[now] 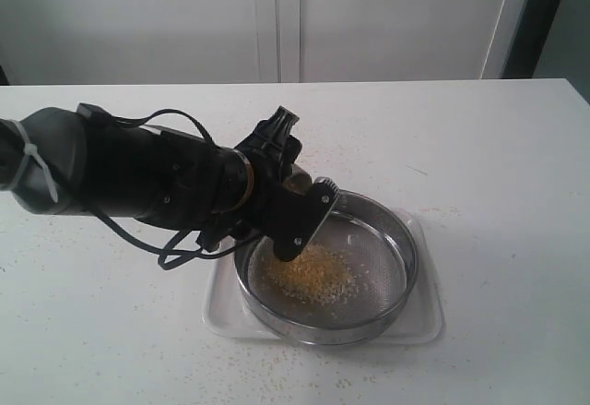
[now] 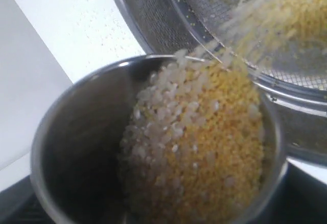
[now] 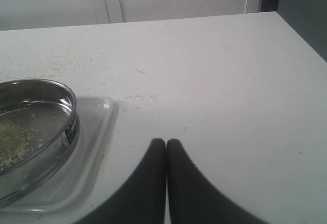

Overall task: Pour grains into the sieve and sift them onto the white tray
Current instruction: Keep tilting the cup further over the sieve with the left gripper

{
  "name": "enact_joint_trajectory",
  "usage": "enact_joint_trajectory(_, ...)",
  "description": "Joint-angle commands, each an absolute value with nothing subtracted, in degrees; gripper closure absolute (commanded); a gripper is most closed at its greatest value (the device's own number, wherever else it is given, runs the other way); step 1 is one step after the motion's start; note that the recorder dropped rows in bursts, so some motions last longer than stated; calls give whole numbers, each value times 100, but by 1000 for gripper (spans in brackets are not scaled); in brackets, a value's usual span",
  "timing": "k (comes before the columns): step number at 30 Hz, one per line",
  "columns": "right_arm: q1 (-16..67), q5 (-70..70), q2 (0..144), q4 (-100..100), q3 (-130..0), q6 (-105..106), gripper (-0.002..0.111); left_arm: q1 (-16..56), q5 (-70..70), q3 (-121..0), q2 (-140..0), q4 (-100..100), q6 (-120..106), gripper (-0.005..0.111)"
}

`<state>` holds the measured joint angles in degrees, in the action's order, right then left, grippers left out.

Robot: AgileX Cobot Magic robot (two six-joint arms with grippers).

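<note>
Prob. lab/test rm: bare white table [image 1: 498,147], plain white wall panels [image 1: 387,17] behind.

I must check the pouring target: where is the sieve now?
In the exterior view the sieve sits in the white tray on the table, lower right of centre, just below the tilted steel cup.

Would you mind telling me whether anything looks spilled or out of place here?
Yes: stray grains lie scattered on the table beside the tray, outside the sieve where they belong.
</note>
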<state>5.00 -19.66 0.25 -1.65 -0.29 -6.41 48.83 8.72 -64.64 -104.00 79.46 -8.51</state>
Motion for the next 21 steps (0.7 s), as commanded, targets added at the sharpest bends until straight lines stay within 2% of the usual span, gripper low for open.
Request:
enact_joint_trajectory(1, 468, -1922, 0, -177, 0, -642, 108, 4990, 1068, -6530, -10342, 8014, -734, 107)
enact_joint_trajectory(21, 468, -1922, 0, -177, 0, -642, 108, 5101, 1518, -6530, -10342, 8101, -420, 107)
